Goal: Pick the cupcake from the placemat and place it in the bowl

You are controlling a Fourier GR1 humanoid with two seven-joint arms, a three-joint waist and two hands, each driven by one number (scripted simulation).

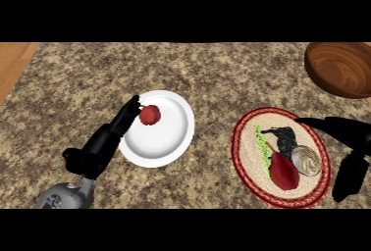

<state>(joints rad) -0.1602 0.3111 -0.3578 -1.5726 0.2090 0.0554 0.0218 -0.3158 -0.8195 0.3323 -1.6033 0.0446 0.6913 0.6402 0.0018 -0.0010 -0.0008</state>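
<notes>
The cupcake stands upright on the round woven placemat with a red rim; its pale frosting faces up, and a separate red, pear-like shape is beside it. My right hand is at the mat's right edge and open. One part reaches left over the mat's far rim, another hangs down just right of the frosting. Nothing is curled round the cupcake. A dark patch on the mat behind the cupcake looks like a printed animal figure. The brown wooden bowl stands at the far right, partly cut off by the view's edge.
A white plate with a small red fruit sits left of the placemat. My left hand rests open along the plate's left rim, fingers straight, near the fruit. The speckled stone counter ends in a wooden strip far left.
</notes>
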